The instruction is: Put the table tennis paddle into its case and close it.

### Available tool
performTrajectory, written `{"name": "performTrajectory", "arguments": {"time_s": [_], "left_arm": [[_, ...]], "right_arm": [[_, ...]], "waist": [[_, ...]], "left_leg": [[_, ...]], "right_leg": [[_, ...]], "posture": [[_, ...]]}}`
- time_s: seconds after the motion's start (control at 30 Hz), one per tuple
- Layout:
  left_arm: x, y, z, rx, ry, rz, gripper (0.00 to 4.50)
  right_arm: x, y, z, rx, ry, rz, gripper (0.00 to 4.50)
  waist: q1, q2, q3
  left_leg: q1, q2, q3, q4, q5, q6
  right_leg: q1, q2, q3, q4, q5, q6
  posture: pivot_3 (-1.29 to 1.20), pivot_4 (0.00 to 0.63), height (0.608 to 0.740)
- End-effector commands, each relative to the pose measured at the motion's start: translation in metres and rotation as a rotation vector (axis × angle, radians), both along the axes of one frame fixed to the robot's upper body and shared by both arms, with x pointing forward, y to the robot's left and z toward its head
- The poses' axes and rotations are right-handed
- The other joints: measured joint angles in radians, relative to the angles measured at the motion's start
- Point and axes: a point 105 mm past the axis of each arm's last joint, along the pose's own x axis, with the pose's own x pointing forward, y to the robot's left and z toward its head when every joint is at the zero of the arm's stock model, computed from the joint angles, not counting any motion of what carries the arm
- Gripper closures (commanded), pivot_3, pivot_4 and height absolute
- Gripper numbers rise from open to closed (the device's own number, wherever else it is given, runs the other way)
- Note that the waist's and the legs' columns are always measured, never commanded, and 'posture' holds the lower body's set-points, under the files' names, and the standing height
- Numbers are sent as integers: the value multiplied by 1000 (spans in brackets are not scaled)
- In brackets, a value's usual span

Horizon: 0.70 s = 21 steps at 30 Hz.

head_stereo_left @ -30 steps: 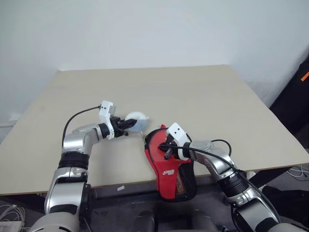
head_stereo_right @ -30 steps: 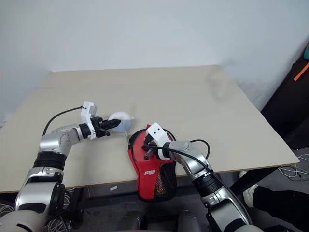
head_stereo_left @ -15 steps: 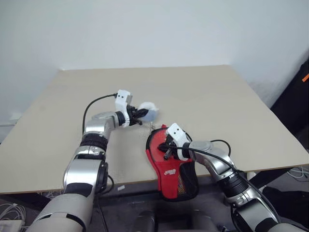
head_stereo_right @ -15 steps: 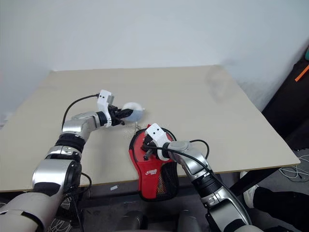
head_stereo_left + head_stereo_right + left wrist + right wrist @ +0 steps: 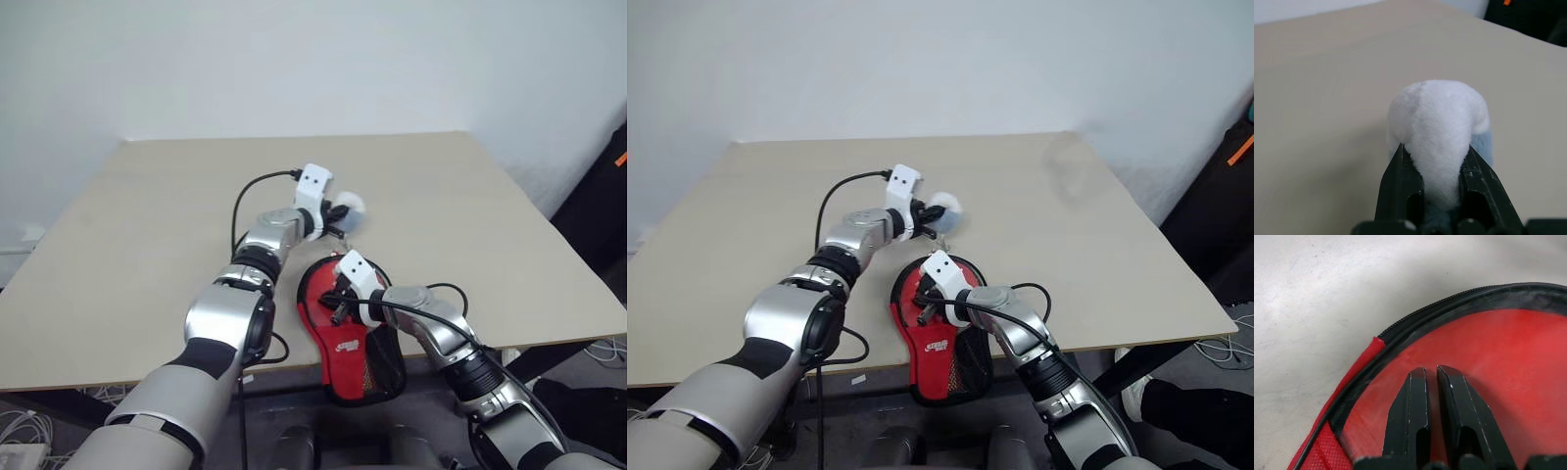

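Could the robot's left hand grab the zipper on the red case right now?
Probably not yet. The left gripper is already shut on a fluffy white thing, so its fingers are full. It sits just past the case, near enough, but the right gripper is pressing on the red face there too.

Case (image 5: 343, 343): lying at the table's (image 5: 147, 206) near edge, overhanging it.
Paddle (image 5: 1488, 362): sitting inside the case.
Fluffy ball (image 5: 349, 211): held up in the left gripper just behind the case (farther in).
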Motion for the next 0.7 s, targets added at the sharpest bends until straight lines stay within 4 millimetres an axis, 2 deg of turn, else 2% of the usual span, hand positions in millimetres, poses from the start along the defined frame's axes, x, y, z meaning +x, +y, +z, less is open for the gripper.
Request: {"name": "performTrajectory", "arguments": {"time_s": [0.03,0.13,0.23,0.3,0.4,0.6,0.7], "left_arm": [[-6,-42,42,-21,-139,-152,4094],[-29,-69,26,-6,-97,-349,4094],[-53,-77,3,41,-32,-543,4094],[-67,-72,-12,77,11,-655,4094],[-79,-62,-23,111,46,-747,4094],[-84,-44,-35,167,73,-785,4094],[-78,-34,-31,164,72,-746,3285]], "right_arm": [[-4,-3,-9,-32,28,-9,4131],[-3,-4,-8,-31,27,-18,4131],[-3,-6,-8,-31,27,-26,4131],[-3,-6,-8,-31,27,-27,4131],[-3,-5,-8,-30,28,-25,4131],[-3,-3,-7,-30,25,-17,4131],[-3,-3,-6,-31,23,-12,4131]], "waist": [[0,0,0],[0,0,0],[0,0,0],[-2,1,0],[-3,1,0],[-3,1,0],[-3,1,0]], "left_leg": [[0,0,0,0,0,0],[0,0,0,0,0,0],[0,0,1,0,0,0],[0,0,1,0,0,0],[0,0,1,-1,0,0],[0,0,0,0,0,0],[1,1,0,0,0,0]], "right_leg": [[0,0,0,0,0,0],[0,0,0,0,0,0],[0,0,0,0,0,0],[0,0,0,0,0,0],[0,0,0,0,0,0],[0,0,0,0,0,0],[0,0,0,0,0,0]], "posture": [[0,0,698],[0,0,698],[0,0,698],[0,0,698],[0,0,698],[0,0,698],[0,0,698]]}}
